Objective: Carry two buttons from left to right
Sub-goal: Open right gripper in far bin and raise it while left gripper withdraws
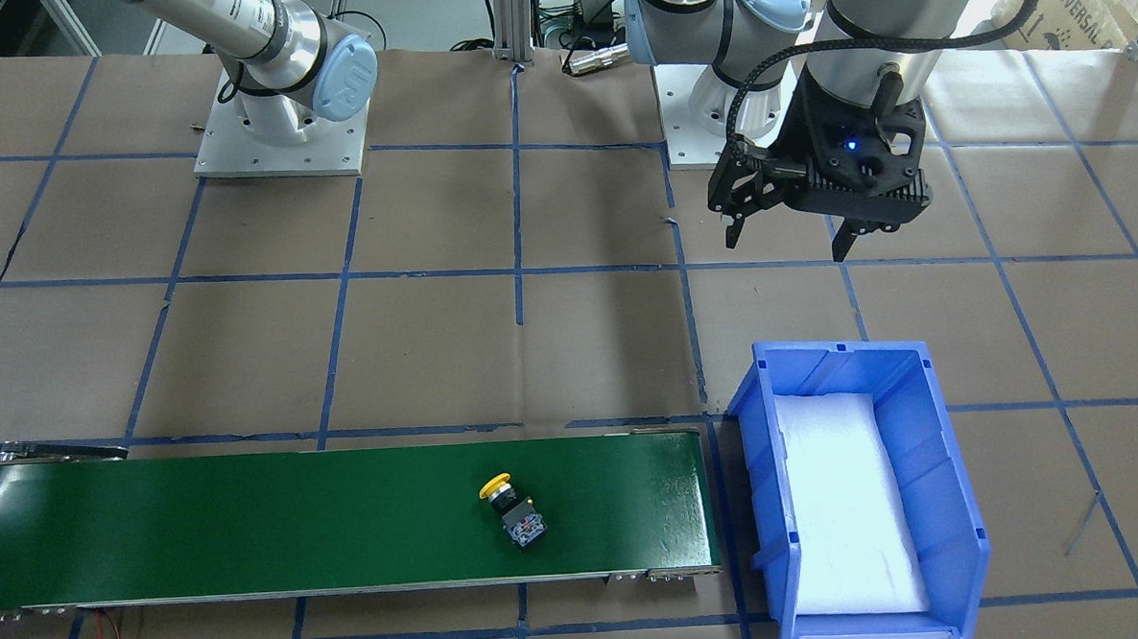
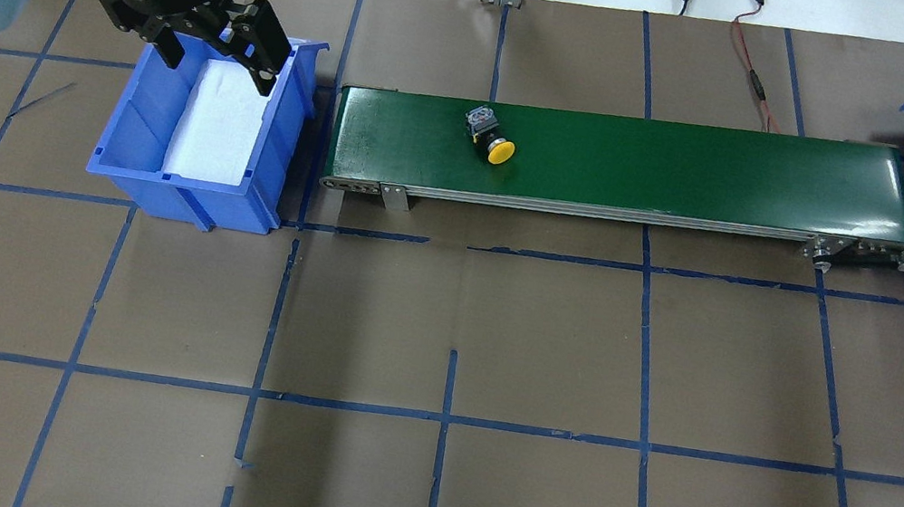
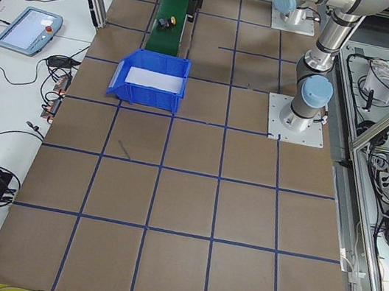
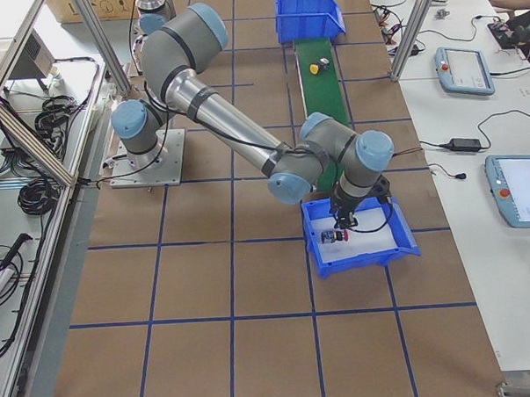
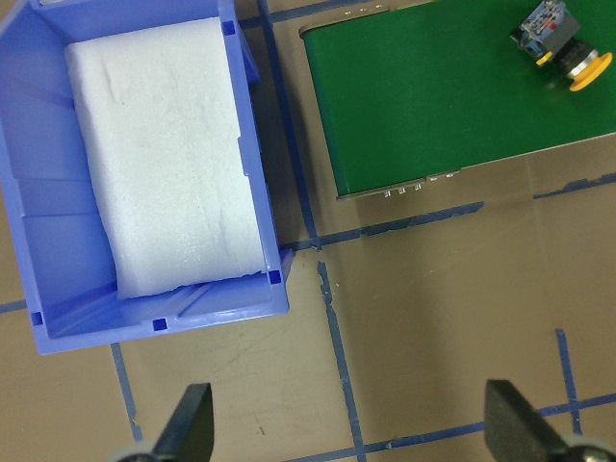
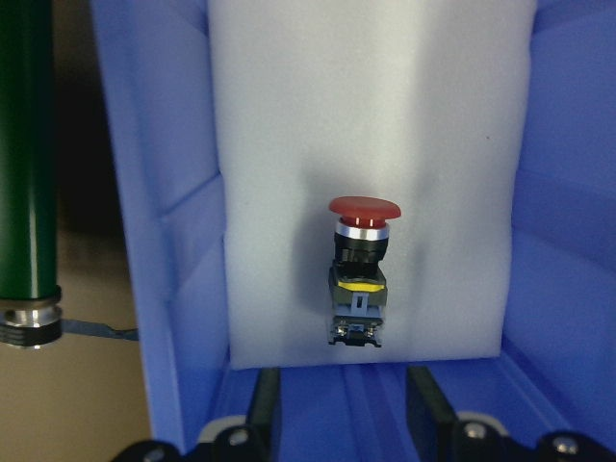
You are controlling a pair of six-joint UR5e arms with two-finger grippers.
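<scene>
With left gripper (image 1: 787,245) and right gripper (image 6: 342,399) jaws both open and empty, the yellow-capped push-button (image 2: 490,135) lies loose on the conveyor belt (image 2: 659,169) and may roll off unchecked.

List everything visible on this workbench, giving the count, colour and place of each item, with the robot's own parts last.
Yellow button: one, yellow cap, on the belt.
Red button: one, red cap, on the right bin's foam.
Conveyor belt: one, green, between the bins.
Left bin: one, blue, belt's left end.
Right bin: one, blue, belt's right end.
Foam pads: two, white, one per bin.
Table: one, brown, blue-taped grid.
Left gripper: black, open, near the left bin.
Right gripper: black, open, above the right bin.
</scene>
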